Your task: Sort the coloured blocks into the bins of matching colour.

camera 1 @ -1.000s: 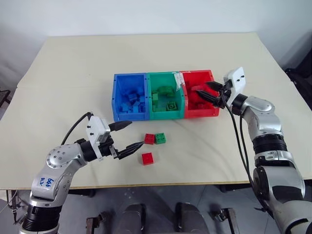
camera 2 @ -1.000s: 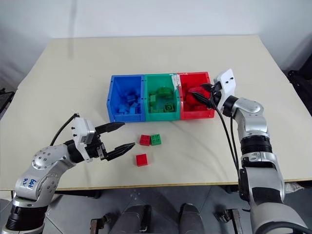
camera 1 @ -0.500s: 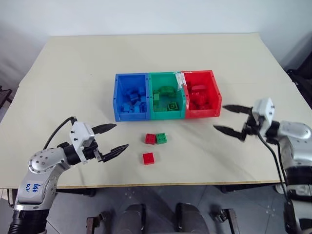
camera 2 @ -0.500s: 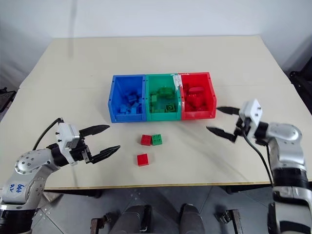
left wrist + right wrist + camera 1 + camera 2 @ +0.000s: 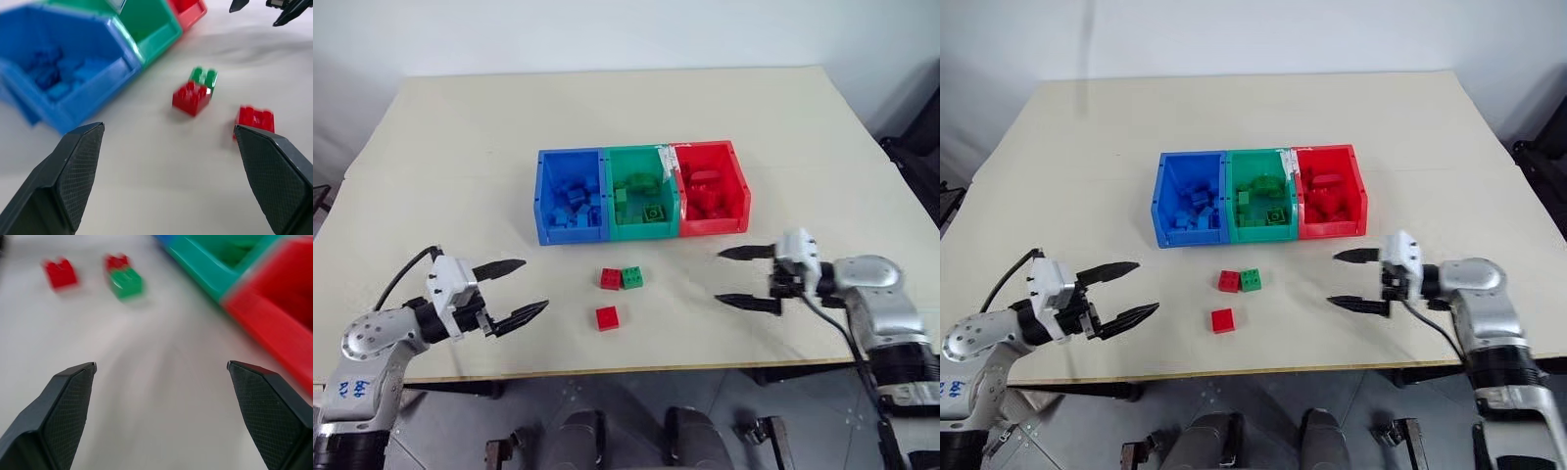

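Note:
Three bins stand joined in a row mid-table: blue bin (image 5: 570,196), green bin (image 5: 641,193), red bin (image 5: 711,189), each with blocks of its own colour inside. In front of them lie a red block (image 5: 611,278) touching a green block (image 5: 632,277), and nearer the front edge another red block (image 5: 607,317). My left gripper (image 5: 512,290) is open and empty, left of the loose blocks, pointing toward them. My right gripper (image 5: 740,277) is open and empty, right of the blocks, in front of the red bin, pointing left.
The bins and blocks rest on a beige table (image 5: 460,157) with a front edge close behind both grippers. Bare tabletop lies between each gripper and the loose blocks.
My right gripper drew back from inside the red bin, sank toward the table, opened wider and turned to point left. My left gripper slid left, away from the loose blocks.

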{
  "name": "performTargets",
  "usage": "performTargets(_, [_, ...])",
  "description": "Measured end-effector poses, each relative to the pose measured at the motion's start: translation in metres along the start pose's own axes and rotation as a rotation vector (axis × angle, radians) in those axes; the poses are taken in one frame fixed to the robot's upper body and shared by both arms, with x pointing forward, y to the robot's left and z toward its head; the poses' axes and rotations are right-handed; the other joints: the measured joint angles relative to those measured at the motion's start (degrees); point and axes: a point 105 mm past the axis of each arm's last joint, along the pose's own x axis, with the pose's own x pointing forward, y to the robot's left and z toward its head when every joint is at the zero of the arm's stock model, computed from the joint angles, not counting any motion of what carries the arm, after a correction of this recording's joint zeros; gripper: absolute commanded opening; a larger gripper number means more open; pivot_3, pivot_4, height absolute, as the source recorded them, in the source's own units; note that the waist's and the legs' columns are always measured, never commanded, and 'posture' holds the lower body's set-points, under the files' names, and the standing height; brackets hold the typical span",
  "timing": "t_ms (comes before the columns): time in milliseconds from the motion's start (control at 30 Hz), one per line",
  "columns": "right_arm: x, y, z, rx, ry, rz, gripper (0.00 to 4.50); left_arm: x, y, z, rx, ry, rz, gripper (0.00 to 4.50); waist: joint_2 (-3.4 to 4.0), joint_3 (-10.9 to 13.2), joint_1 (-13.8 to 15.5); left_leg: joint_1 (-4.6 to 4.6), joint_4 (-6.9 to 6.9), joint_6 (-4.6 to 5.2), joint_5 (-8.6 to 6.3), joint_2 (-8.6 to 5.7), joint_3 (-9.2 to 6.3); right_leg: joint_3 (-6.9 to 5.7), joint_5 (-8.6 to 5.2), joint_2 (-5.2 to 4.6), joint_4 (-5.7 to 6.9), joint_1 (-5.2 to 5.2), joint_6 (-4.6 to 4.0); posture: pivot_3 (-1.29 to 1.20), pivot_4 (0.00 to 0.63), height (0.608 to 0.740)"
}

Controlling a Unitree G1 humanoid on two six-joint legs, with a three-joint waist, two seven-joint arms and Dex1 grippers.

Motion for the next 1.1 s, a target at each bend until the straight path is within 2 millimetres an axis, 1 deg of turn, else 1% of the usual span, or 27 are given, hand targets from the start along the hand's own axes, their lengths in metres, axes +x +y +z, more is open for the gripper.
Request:
performTargets(100, [0.037, 0.008, 0.004, 0.000, -0.010, 0.107, 4.48, -0.009, -0.003, -0.007, -0.022, 0.017, 0.022, 4.50, 0.00, 0.0, 0.2, -0.03, 0.03, 0.00, 0.00, -0.05, -0.04, -0.01, 0.01, -0.03, 0.00, 0.00, -0.01, 0.00, 0.150, 0.740])
performTargets(167, [0.061, 0.007, 0.007, -0.017, -0.007, 0.140, 4.48, -0.013, -0.005, -0.010, -0.033, 0.025, 0.043, 4.50, -0.01, 0.0, 0.2, -0.05, 0.06, 0.00, -0.01, -0.06, -0.08, -0.03, 0.02, -0.04, 0.00, -0.01, -0.03, 0.00, 0.150, 0.740])
performTargets(267, [0.089, 0.001, 0.004, -0.028, 0.024, 0.128, 4.48, -0.014, -0.011, -0.008, -0.028, 0.014, 0.050, 4.50, -0.03, 0.0, 0.1, -0.07, 0.06, -0.01, -0.02, -0.08, -0.12, -0.04, 0.04, -0.04, 0.03, -0.04, -0.06, 0.00, 0.150, 0.740])
performTargets(367, [0.108, -0.006, 0.001, -0.034, 0.042, 0.097, 4.48, -0.011, -0.018, -0.004, -0.020, -0.002, 0.048, 4.50, -0.03, 0.0, 0.1, -0.07, 0.01, -0.02, -0.02, -0.07, -0.15, -0.07, 0.04, -0.03, 0.06, -0.08, -0.07, 0.00, 0.150, 0.740])
performTargets(400, [0.109, -0.006, -0.001, -0.038, 0.049, 0.095, 4.19, -0.011, -0.019, -0.004, -0.018, -0.003, 0.048, 4.50, -0.03, 0.0, 0.1, -0.07, 0.01, -0.02, -0.02, -0.08, -0.17, -0.09, 0.04, -0.03, 0.06, -0.08, -0.07, 0.00, 0.150, 0.740])
performTargets(467, [0.109, -0.007, -0.004, -0.029, 0.060, 0.102, 3.94, -0.011, -0.019, -0.004, -0.022, -0.001, 0.052, 4.50, -0.03, 0.0, 0.1, -0.08, 0.00, -0.02, -0.02, -0.09, -0.16, -0.09, 0.04, -0.03, 0.05, -0.07, -0.07, 0.00, 0.150, 0.740])
performTargets(500, [0.109, -0.007, -0.004, -0.036, 0.062, 0.106, 3.58, -0.011, -0.018, -0.004, -0.023, -0.001, 0.054, 4.50, -0.03, 0.0, 0.0, -0.08, 0.00, -0.02, -0.02, -0.09, -0.15, -0.09, 0.04, -0.02, 0.05, -0.07, -0.07, 0.00, 0.150, 0.740])
performTargets(567, [0.109, -0.006, -0.004, -0.043, 0.065, 0.123, 3.02, -0.011, -0.018, -0.004, -0.023, -0.001, 0.058, 4.50, -0.03, 0.0, -0.1, -0.07, -0.01, -0.02, -0.02, -0.08, -0.14, -0.09, 0.04, 0.00, 0.05, -0.07, -0.07, 0.00, 0.150, 0.740])
performTargets(667, [0.112, -0.006, -0.004, -0.042, 0.053, 0.128, 1.94, -0.010, -0.018, -0.003, -0.021, -0.003, 0.057, 4.50, -0.03, 0.0, -0.2, -0.06, -0.01, -0.02, -0.02, -0.06, -0.13, -0.09, 0.04, 0.01, 0.06, -0.07, -0.07, 0.00, 0.150, 0.740])
performTargets(700, [0.114, -0.005, -0.003, -0.041, 0.048, 0.130, 1.64, -0.010, -0.018, -0.003, -0.020, -0.004, 0.057, 4.50, -0.03, 0.0, -0.3, -0.06, -0.02, -0.02, -0.02, -0.06, -0.13, -0.10, 0.04, 0.01, 0.06, -0.07, -0.07, 0.00, 0.150, 0.740])
performTargets(733, [0.115, -0.004, -0.002, -0.039, 0.042, 0.131, 1.44, -0.009, -0.018, -0.002, -0.018, -0.007, 0.054, 4.50, -0.03, 0.0, -0.3, -0.06, -0.02, -0.02, -0.02, -0.05, -0.13, -0.09, 0.04, 0.01, 0.06, -0.08, -0.07, 0.00, 0.150, 0.740])
performTargets(833, [0.116, -0.006, -0.001, -0.023, 0.029, 0.117, 1.44, -0.008, -0.017, -0.001, -0.014, -0.012, 0.050, 4.50, -0.03, 0.0, -0.6, -0.07, -0.02, -0.02, -0.02, -0.06, -0.14, -0.09, 0.04, 0.01, 0.06, -0.08, -0.07, 0.00, 0.150, 0.740])
performTargets(933, [0.112, -0.011, 0.005, 0.002, -0.004, 0.062, 1.44, -0.007, -0.017, 0.000, -0.015, -0.020, 0.050, 4.50, -0.03, 0.0, -0.5, -0.07, -0.02, -0.02, -0.02, -0.06, -0.14, -0.09, 0.04, 0.00, 0.06, -0.08, -0.07, 0.00, 0.150, 0.740])
performTargets(1033, [0.105, -0.021, 0.018, 0.031, -0.063, -0.016, 1.44, -0.004, -0.017, 0.004, -0.026, -0.052, 0.062, 4.50, -0.03, 0.0, -0.5, -0.07, -0.02, -0.03, -0.02, -0.05, -0.14, -0.09, 0.04, 0.00, 0.06, -0.08, -0.07, 0.00, 0.150, 0.740])
performTargets(1100, [0.097, -0.036, 0.030, 0.042, -0.112, -0.116, 1.44, 0.001, -0.016, 0.013, -0.047, -0.108, 0.081, 4.50, -0.03, 0.0, -0.5, -0.08, 0.00, -0.03, -0.03, -0.06, -0.15, -0.08, 0.05, -0.01, 0.07, -0.08, -0.07, 0.00, 0.150, 0.740])
